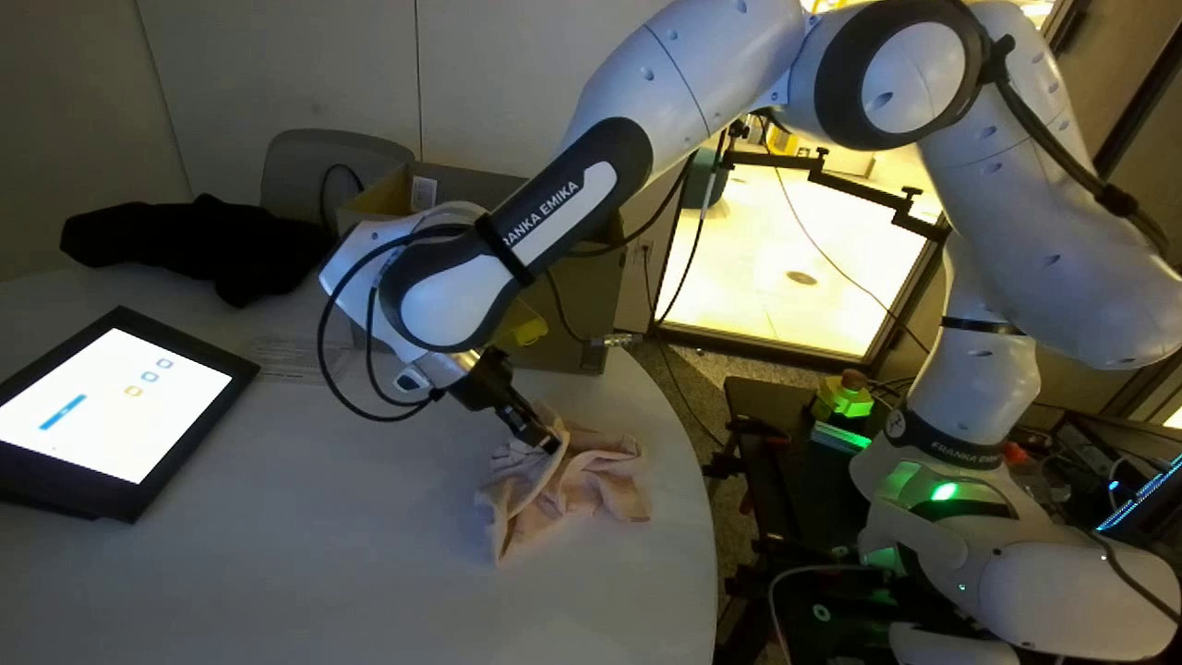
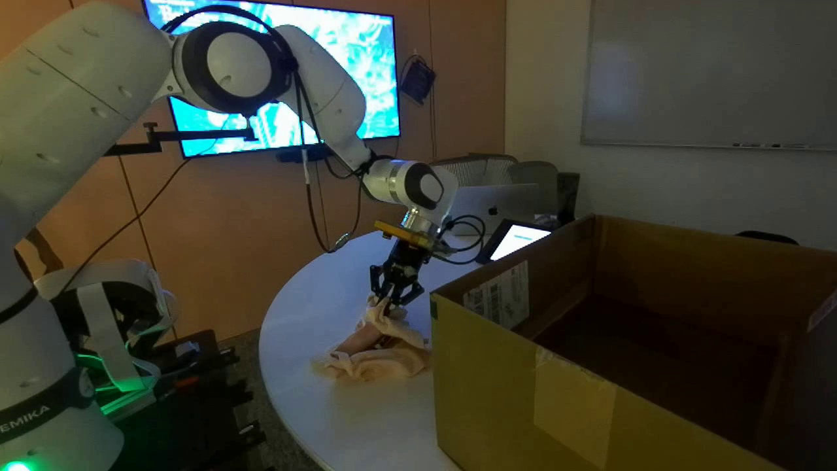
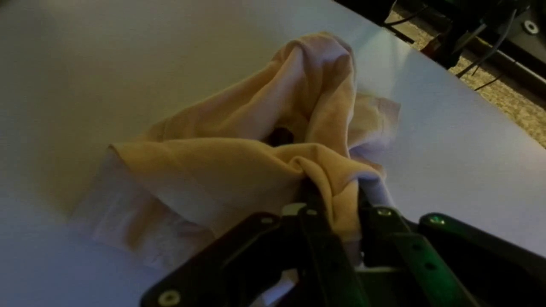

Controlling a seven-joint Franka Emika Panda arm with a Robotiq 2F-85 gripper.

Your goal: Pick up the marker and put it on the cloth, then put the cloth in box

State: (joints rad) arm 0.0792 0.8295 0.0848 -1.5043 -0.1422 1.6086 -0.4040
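Gripper point(image 3: 339, 200): closed, a fold of the cloth point(image 3: 239, 175) pinched between its two fingers point(image 3: 330, 256), seen best in the wrist view.
Cloth: pale beige-pink and rumpled; its gathered peak rises to the fingertips, and its lower folds spread over the white table point(image 1: 323, 573), near the curved edge.
Marker: cannot be made out; a dark patch point(image 3: 280, 136) shows in a hollow of the folds, and from here I cannot tell whether it is shadow or the marker itself.
Box point(image 2: 484, 373): brown cardboard, open at the top, standing on the table; a printed label point(image 2: 498, 294) is fixed to an inner wall. The cloth lies outside, near it.
Arm point(image 1: 572, 212): white with dark bands, bent over the table, the gripper aimed downward at a tilt.
Tablet point(image 1: 120, 406): black casing and lit screen, resting on the table, well apart from the cloth.
Black fabric point(image 1: 185, 240): heaped toward the far edge of the table in an exterior view, partly before a grey chair point(image 1: 323, 166).
Wall screen point(image 2: 353, 85): lit blue, behind the arm; a whiteboard point(image 2: 706, 72) hangs on the adjoining wall.
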